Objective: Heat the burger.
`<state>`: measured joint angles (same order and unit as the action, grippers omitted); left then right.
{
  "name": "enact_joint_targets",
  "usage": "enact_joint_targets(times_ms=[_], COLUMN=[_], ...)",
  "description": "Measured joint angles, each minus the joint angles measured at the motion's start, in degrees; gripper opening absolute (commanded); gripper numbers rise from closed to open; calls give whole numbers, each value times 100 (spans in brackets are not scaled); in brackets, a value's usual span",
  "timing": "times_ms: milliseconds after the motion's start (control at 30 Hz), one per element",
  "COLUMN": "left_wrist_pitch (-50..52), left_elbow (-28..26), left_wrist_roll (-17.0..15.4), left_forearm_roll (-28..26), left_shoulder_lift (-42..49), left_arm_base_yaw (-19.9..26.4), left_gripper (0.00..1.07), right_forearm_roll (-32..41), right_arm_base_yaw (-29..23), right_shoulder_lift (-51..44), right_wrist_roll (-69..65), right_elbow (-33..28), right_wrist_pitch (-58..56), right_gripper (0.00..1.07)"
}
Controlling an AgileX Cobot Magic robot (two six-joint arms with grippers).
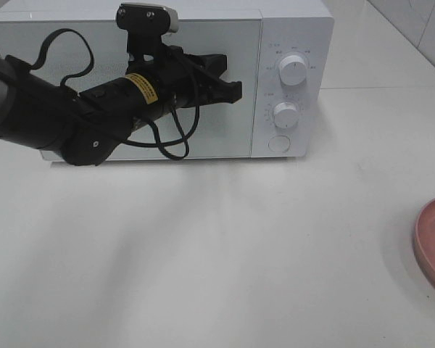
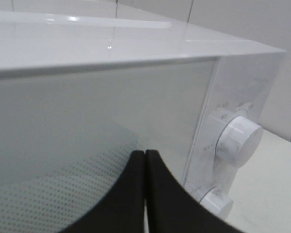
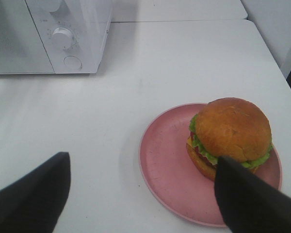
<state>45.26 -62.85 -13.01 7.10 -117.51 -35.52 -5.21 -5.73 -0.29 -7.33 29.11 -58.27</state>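
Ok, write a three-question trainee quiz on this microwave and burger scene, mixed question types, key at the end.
1. True or false: the microwave door is open.
2. The burger sits on: A) the table, B) the pink plate, C) the microwave top.
3. Fill in: the left gripper is ____, while the right gripper is open.

Key: 1 false; 2 B; 3 shut.

The left arm reaches across, its end effector [image 1: 232, 90] pressed closed. The right end effector [image 3: 140, 194] is spread wide, holding nothing.
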Motion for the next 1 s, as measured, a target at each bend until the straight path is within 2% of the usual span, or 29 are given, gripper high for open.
enact_joint_targets(times_ms=[267,333,433,500,600,667,700,767,800,867,967,1000], left_wrist_pitch=[-69,-602,-808,-1679,-1874,-2653,-2653,-3461,-3461,-3953,-4137,-4526], left_elbow=[-109,-138,-149,-189,-195,-195,-195,-195,-195,-195,-201,-201], left_wrist_roll=[-23,-309,-413,-636,-647,-653,-653,-653,-653,-653,-653,-659], left_forearm_roll=[17,160,195,493,590,922,922,1077,1077,1094,1100,1106], left_shoulder_lift=[-97,-34,6,229,275,464,464,665,665,756,773,802], left_arm_base_yaw=[-34,-63,-74,-229,-309,-584,-584,-985,-985,-1255,-1335,-1484], left_gripper=[0,0,0,1,5,28,28,80,80,102,101,100], right_forearm_roll=[0,0,0,0,0,0,0,0,0,0,0,0], right_arm_base_yaw=[0,0,0,0,0,0,0,0,0,0,0,0], right_shoulder_lift=[0,0,0,0,0,0,0,0,0,0,0,0], right_wrist_roll=[0,0,0,0,0,0,0,0,0,0,0,0], right_elbow=[0,0,0,0,0,0,0,0,0,0,0,0], right_wrist_pitch=[0,0,0,0,0,0,0,0,0,0,0,0], right_gripper=[76,76,76,76,76,76,76,76,76,76,76,76])
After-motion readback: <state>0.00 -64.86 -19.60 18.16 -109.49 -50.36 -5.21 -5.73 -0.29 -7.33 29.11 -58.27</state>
